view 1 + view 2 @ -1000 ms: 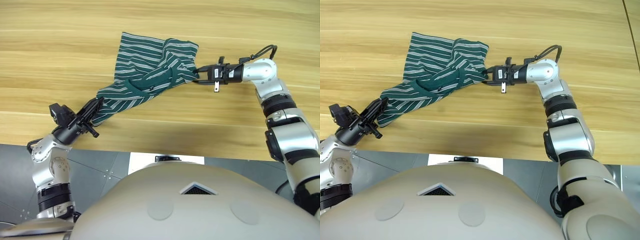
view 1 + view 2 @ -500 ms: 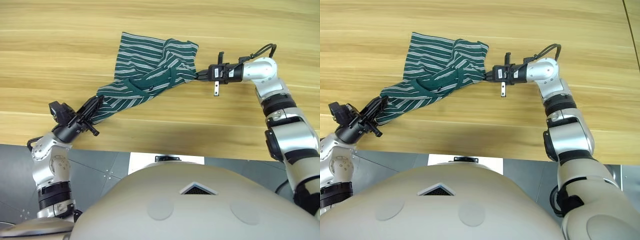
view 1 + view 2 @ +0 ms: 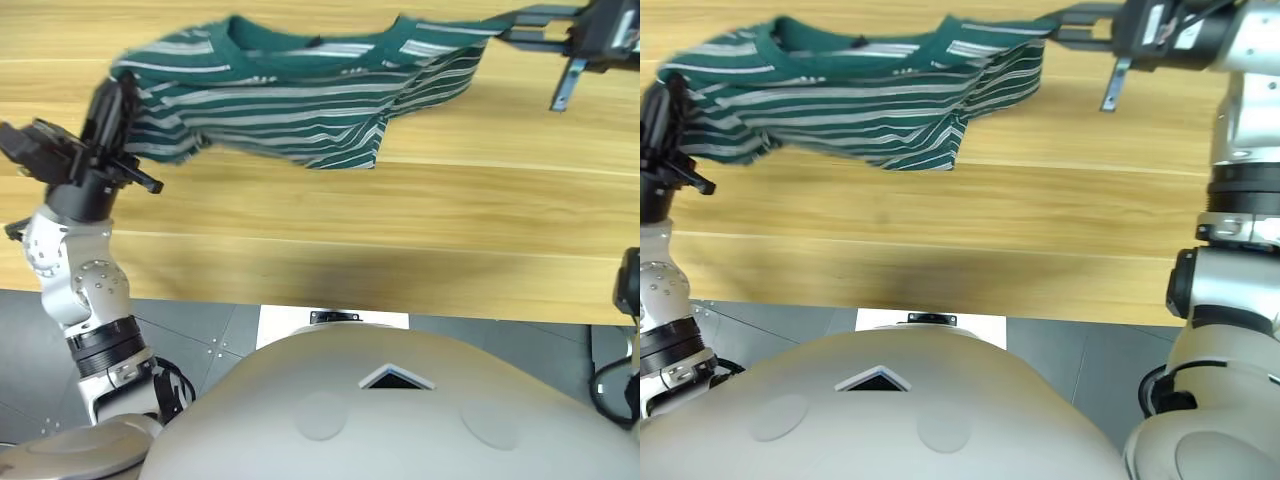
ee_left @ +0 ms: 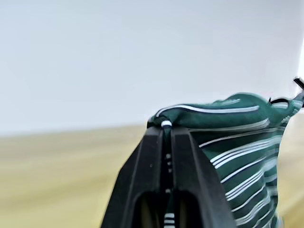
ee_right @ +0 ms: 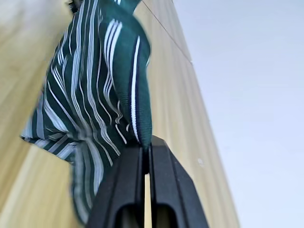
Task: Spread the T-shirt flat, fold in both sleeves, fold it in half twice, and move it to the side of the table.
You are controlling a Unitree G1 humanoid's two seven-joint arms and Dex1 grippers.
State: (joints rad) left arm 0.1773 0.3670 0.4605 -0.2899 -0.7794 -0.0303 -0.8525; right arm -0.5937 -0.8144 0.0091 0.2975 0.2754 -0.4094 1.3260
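T-shirt (image 3: 290, 110): green, striped; hangs stretched above worktop (image 3: 400, 230), one end clamped in left gripper (image 3: 108, 102), other in right gripper (image 3: 512, 27). Status: not yet laid flat; sleeve folds, both halvings, move aside outstanding.

The right gripper (image 5: 146, 148) has its two black fingers (image 5: 123, 185) pressed together on a bunched edge of the T-shirt (image 5: 95, 85) — dark green with thin white stripes. The cloth stretches away from the jaws in loose folds over the wooden table (image 5: 173, 90) — beyond the table's edge is a pale, plain wall (image 5: 247, 71).
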